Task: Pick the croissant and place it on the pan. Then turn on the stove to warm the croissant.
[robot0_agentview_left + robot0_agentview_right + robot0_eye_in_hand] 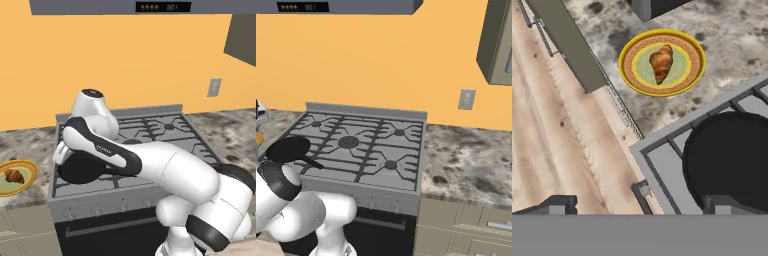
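Observation:
The croissant (662, 63), golden-brown, lies on a yellow-rimmed green plate (628, 75) on the counter left of the stove (363, 150); the left base view shows the croissant (14, 176) at the far left. The black pan (732, 160) sits on the stove's front left burner, with its handle (310, 162) pointing toward the stove's middle. My gripper (641, 206) hovers open above the stove's front left corner, beside the pan and short of the plate. Its fingertips (559, 205) stand wide apart with nothing between them. My arm hides part of the pan (80, 170) in the left base view.
Marbled counter (471, 165) runs on both sides of the stove. A dark box-shaped object (652, 7) stands on the counter beyond the plate. Small knobs (643, 189) line the stove front. A wall outlet (466, 99) and an upper cabinet (498, 45) are at the right.

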